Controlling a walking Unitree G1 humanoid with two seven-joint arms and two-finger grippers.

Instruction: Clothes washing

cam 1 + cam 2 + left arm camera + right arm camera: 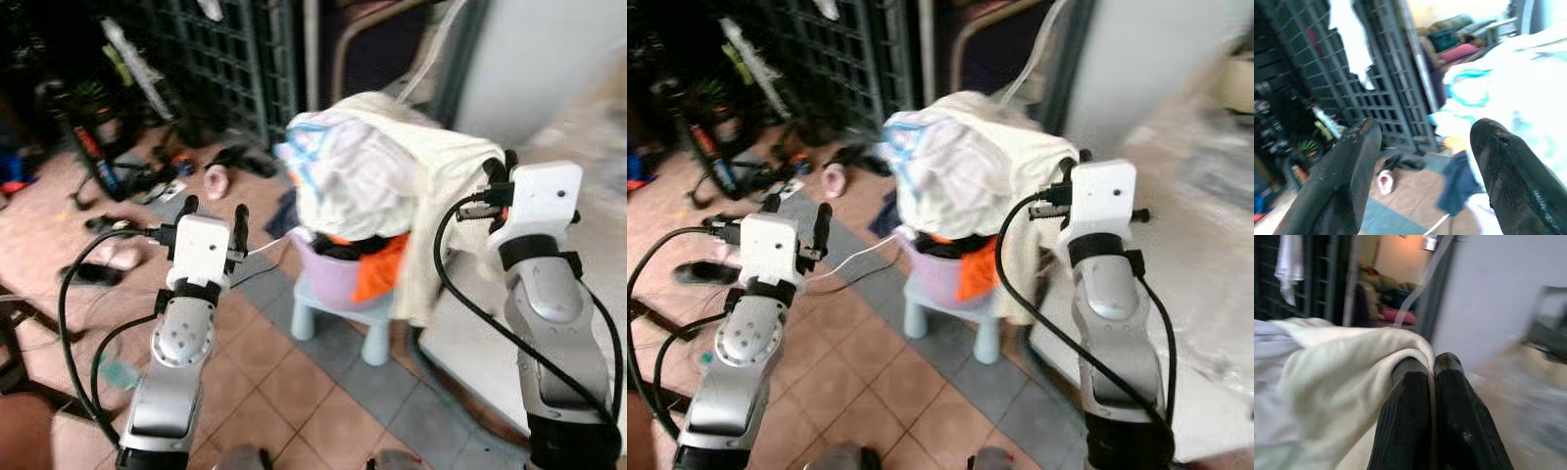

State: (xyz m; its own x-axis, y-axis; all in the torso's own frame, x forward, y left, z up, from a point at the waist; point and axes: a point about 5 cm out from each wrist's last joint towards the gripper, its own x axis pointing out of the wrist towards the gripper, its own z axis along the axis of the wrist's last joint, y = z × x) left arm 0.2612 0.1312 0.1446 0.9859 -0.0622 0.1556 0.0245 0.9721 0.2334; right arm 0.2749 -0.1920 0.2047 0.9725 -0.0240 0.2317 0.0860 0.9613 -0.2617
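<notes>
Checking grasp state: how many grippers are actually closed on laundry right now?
1. The right gripper is pinched shut on the cream cloth draped over the pile in the purple basket. The left gripper is open, left of the pile.

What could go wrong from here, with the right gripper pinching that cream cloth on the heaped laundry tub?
The right gripper is shut on the cream cloth, which drapes over the top and right side of the heap; pulling may drag the white clothes off. The purple tub sits on a small stool and could tip. The left gripper is open, beside the pile, steadying nothing.
</notes>
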